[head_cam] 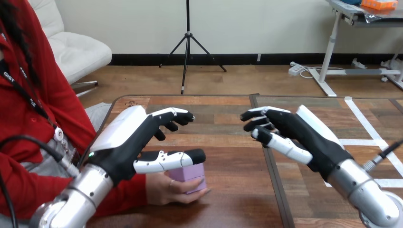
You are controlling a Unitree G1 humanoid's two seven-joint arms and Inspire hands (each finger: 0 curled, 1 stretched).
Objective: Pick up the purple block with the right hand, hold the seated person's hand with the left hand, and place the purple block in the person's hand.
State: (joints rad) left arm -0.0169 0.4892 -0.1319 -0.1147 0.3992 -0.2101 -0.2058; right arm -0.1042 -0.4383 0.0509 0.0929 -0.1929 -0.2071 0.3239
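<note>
Now the purple block (190,175) sits in the person's hand (164,190). That hand rests low on the wooden table (228,156), near its left side. The person's fingers wrap round the bottom and the front of the block.

The robot's left hand (126,142) is over the person's hand. It is open. Its fingers (173,114) reach out over the table, the top one almost straight and the lower ones curled down. They hold nothing. Its thumb (171,159) sticks out straight and crosses the top of the block in the picture. I cannot tell if the thumb presses on the block or is somewhere over it. I also cannot tell if this hand touches the person's hand, because it covers the wrist.

The robot's right hand (299,130) is on the other side, well apart from the block. It hangs in the air above the table. Its fingers are loose and a bit bent, and it holds nothing. The two robot hands point at each other, with a bare bit of table between them.
</note>
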